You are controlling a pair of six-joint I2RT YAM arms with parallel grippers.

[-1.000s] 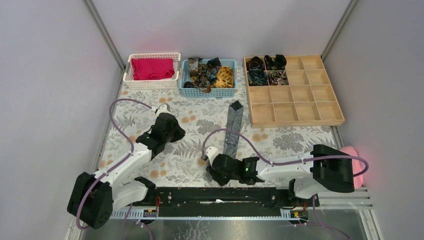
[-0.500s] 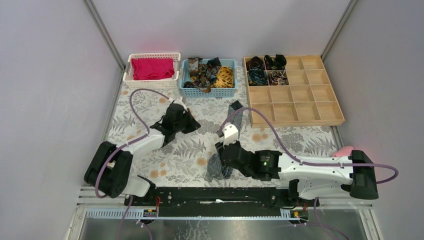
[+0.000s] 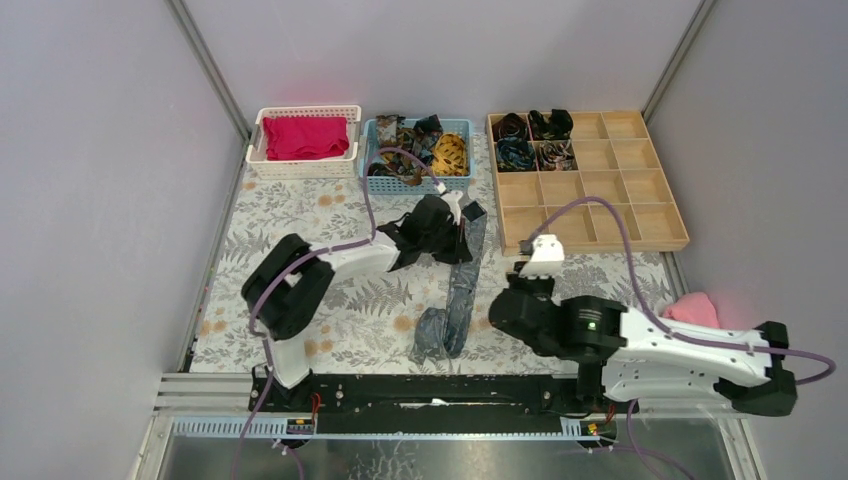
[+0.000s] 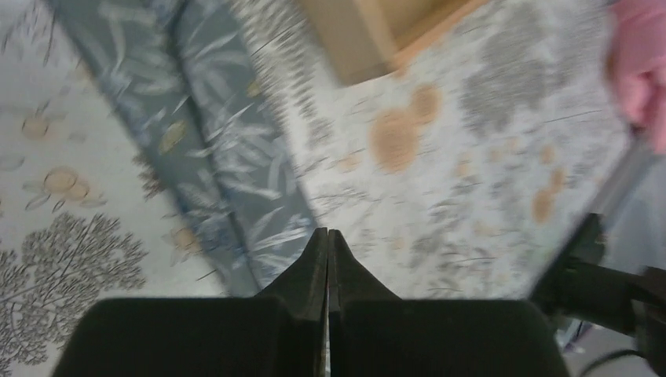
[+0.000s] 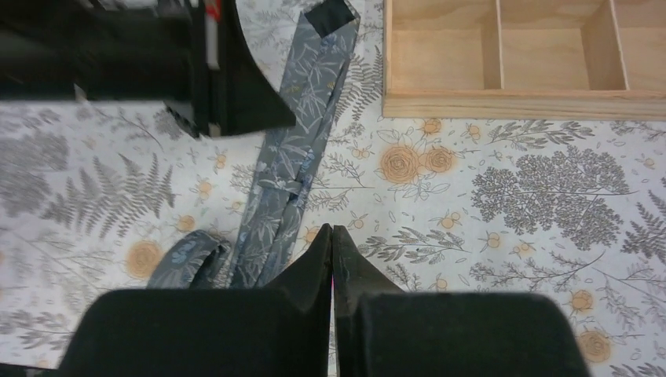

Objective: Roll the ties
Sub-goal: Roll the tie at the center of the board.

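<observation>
One tray (image 3: 620, 190) fills the upper right, four coiled ties (image 3: 515, 152) in its top-left cells. Basket (image 3: 415, 184), upper centre, holds loose ties (image 3: 420, 145). Grey tie (image 3: 462, 290) lies mid-frame (lower end folded), its top partly behind the left gripper (image 4: 327, 236), jaws closed, empty. Right gripper (image 5: 331, 232), just beside it, likewise closed.

Tablecloth (image 3: 300, 215): lying flat over the table, showing grey ferns and orange flowers.
White basket (image 3: 303, 168): sitting at the far left, holding a magenta cloth (image 3: 305, 137) (folded, nearly filling it).
Blue basket (image 3: 415, 185): standing just beside the white one, on its right.
Tray (image 3: 595, 243): lying at the far right, wooden, its compartments running in a grid.
Pink cloth (image 3: 692, 308): resting at the near right edge, apart from the tray.
</observation>
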